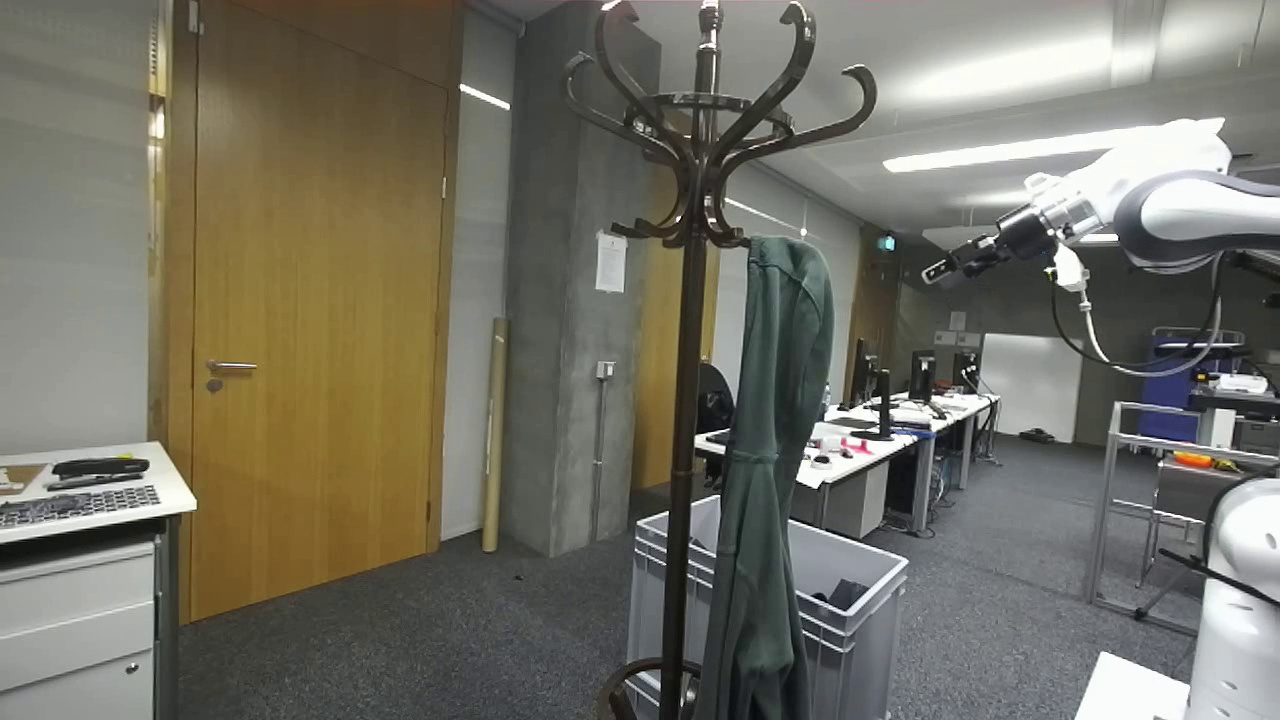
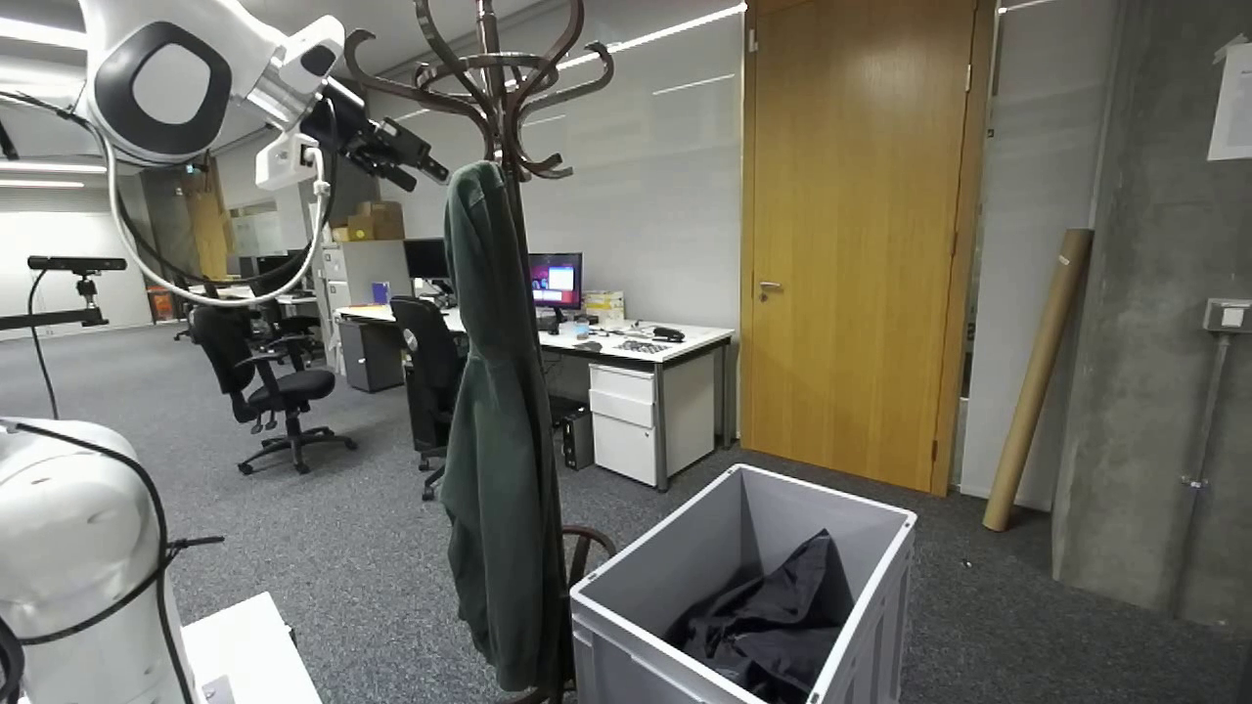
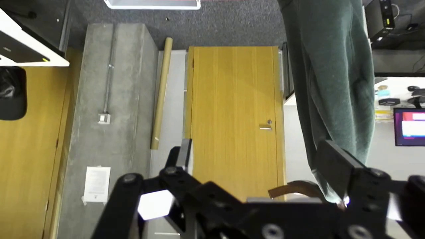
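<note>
My gripper point(image 3: 260, 156) is open in the wrist view, its two fingers wide apart with nothing between them. It also shows at the arm's end in both exterior views point(image 1: 950, 268) point(image 2: 423, 176). A dark green garment point(image 1: 765, 400) hangs long from a lower hook of a dark brown coat stand point(image 1: 691, 370). In the wrist view the garment point(image 3: 335, 66) is beyond the right finger, which covers part of its top. A brown hook of the stand point(image 3: 295, 187) shows low between the fingers. A gap separates gripper and garment in an exterior view point(image 2: 494, 391).
A grey crate point(image 2: 675, 567) stands beside the coat stand with dark cloth point(image 2: 773, 636) inside. The stand's curved upper hooks point(image 1: 790, 60) spread at about the gripper's height and above. Behind are a wooden door point(image 1: 320, 300), a concrete pillar point(image 1: 580, 420), desks point(image 2: 675, 342) and office chairs point(image 2: 284, 386).
</note>
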`<state>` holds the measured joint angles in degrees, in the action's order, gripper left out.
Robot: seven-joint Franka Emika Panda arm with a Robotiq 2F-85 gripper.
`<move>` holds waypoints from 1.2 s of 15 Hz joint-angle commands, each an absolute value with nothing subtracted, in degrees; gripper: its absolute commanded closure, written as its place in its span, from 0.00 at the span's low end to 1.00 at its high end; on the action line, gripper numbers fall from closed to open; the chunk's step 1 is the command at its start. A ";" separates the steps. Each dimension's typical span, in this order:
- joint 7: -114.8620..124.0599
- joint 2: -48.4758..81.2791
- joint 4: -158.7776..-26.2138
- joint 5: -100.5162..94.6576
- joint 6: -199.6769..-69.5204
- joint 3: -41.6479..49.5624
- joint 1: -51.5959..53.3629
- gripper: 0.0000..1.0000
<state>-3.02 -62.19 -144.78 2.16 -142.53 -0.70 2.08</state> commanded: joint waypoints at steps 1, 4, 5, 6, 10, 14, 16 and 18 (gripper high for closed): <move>-6.07 -60.50 -145.07 1.55 -150.60 1.33 4.41 0.00; -6.87 -58.00 -144.01 1.77 -154.66 2.17 5.80 0.00; -7.04 -57.11 -143.68 1.83 -155.92 2.42 6.33 0.00; -7.18 -56.02 -143.06 1.88 -157.06 2.65 6.89 0.00; -7.98 -51.94 -140.02 1.85 -159.96 3.51 9.06 0.00; -9.17 -47.74 -135.13 2.04 -160.05 4.09 11.18 0.00; -9.85 -46.11 -132.60 2.17 -159.72 4.34 12.15 0.00; -10.48 -44.71 -130.22 2.34 -159.41 4.44 13.02 0.00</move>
